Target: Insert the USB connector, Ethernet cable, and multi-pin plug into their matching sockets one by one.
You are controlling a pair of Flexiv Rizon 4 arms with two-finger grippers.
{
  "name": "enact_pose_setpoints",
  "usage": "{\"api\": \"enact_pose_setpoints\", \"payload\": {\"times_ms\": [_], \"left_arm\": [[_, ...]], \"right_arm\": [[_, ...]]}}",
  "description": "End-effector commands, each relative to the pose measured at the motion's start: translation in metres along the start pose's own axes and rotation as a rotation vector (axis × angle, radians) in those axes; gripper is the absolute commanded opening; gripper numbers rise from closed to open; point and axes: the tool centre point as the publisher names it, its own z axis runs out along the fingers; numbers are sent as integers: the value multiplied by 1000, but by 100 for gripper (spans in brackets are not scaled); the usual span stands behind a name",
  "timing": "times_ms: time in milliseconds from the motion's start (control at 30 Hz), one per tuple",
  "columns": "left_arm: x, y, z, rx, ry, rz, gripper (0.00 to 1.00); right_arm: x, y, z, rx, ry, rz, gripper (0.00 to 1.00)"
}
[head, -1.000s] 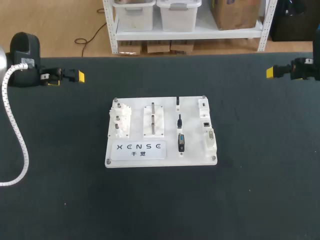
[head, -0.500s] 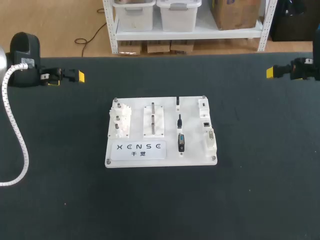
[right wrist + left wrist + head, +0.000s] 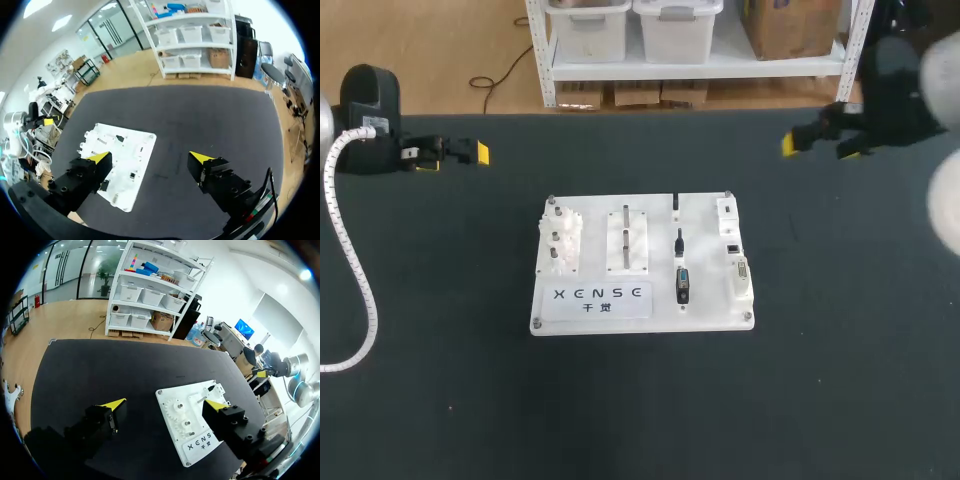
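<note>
- White board lies flat mid-table on the dark table, well apart from both hands.
- Three dark plugs sit in a line on the board, right of its middle: thin plug at the far end, middle plug, big plug nearest the camera. They are too small to tell which is USB or Ethernet.
- Sockets are in a column along the board's right edge, just beside the plugs; none has a plug in it.
- Left hand is over the far left of the table, fingers spread wide, holding nothing. In its wrist view the left hand shows the board ahead, beyond its tips.
- Right hand is over the far right of the table, blurred, beyond the board's far right corner. In its wrist view the right hand has its fingers wide apart and empty, with the board ahead, nearer one finger.
</note>
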Motion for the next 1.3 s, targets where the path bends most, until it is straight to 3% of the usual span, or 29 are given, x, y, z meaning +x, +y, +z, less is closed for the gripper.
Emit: {"api": "enact_pose_setpoints", "payload": {"times_ms": [33, 400, 700, 867, 1300], "left_arm": [[0, 0, 0, 0, 0, 0, 100], [0, 0, 0, 0, 0, 0, 100], [0, 0, 0, 0, 0, 0, 100], [0, 0, 0, 0, 0, 0, 100], [0, 0, 0, 0, 0, 0, 100]], "right_arm": [[-4, 30, 24, 323, 33, 19, 100], [2, 81, 78, 448, 143, 19, 100], [-3, 101, 114, 488, 192, 42, 100], [-5, 106, 120, 437, 169, 73, 100], [-5, 106, 120, 437, 169, 73, 100]]}}
